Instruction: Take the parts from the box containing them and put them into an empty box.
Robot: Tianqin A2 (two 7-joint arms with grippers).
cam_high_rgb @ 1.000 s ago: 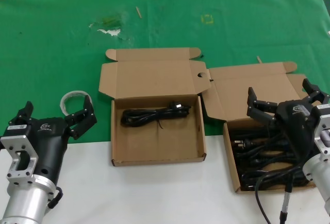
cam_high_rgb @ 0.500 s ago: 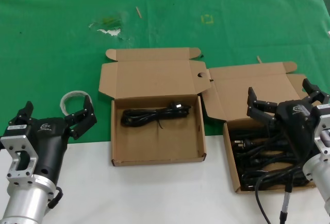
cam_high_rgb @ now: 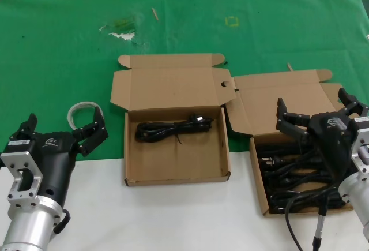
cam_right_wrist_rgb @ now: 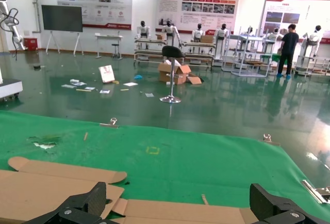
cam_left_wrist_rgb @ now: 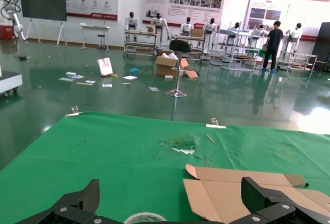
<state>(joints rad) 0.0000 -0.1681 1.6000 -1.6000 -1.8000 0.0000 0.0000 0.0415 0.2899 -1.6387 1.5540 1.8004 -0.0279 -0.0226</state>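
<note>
The skewed brown box [cam_high_rgb: 260,188] at the right front holds several black coiled cables [cam_high_rgb: 291,173]. My right gripper [cam_high_rgb: 314,105] hovers over this box's back edge, open and empty. In the right wrist view its fingers [cam_right_wrist_rgb: 85,202] stand wide apart over the box's open lid [cam_right_wrist_rgb: 180,211]. The squarer box [cam_high_rgb: 173,173] in the middle holds one black cable [cam_high_rgb: 173,130]. My left gripper [cam_high_rgb: 63,121] is parked at the left front, open and empty. In the left wrist view its fingers [cam_left_wrist_rgb: 77,203] stand wide apart.
A pale translucent hose loop [cam_high_rgb: 78,109] lies on the green cloth [cam_high_rgb: 69,49] just beyond my left gripper; it also shows in the left wrist view [cam_left_wrist_rgb: 142,218]. White table surface [cam_high_rgb: 173,216] runs along the front. Both box lids lie open toward the back.
</note>
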